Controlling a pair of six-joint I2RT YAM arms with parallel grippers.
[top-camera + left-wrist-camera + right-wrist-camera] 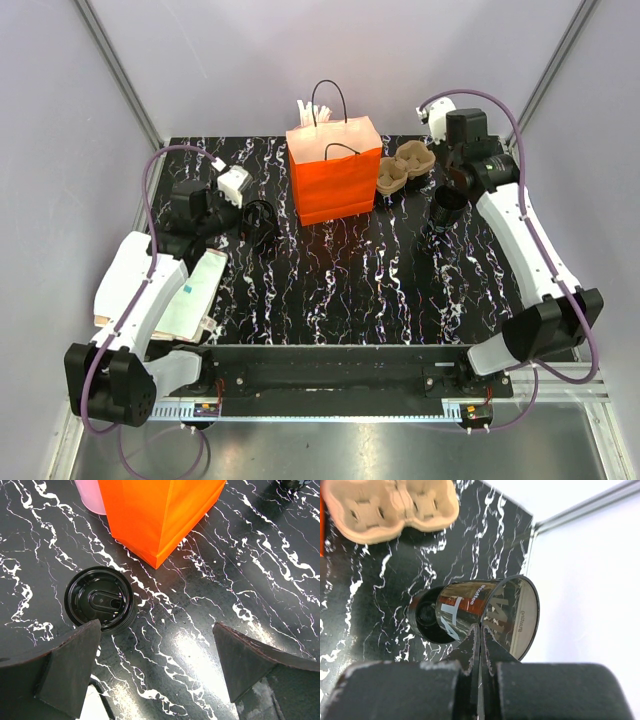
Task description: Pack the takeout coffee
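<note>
The left gripper [156,627] hangs spread wide and empty by the takeout coffee [102,597], which stands beside the orange bag [160,515], poised to grasp it, while the closed right gripper [479,626] apparently pinches a tilted see-through cup [470,607] by its wall.

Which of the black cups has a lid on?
The coffee cup standing left of the orange bag, near the left fingers; the other cup stands on the table, below the see-through one pinched by the right fingers.

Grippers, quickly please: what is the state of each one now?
Left gripper: open, holding nothing.
Right gripper: closed on the rim of the see-through cup.
</note>
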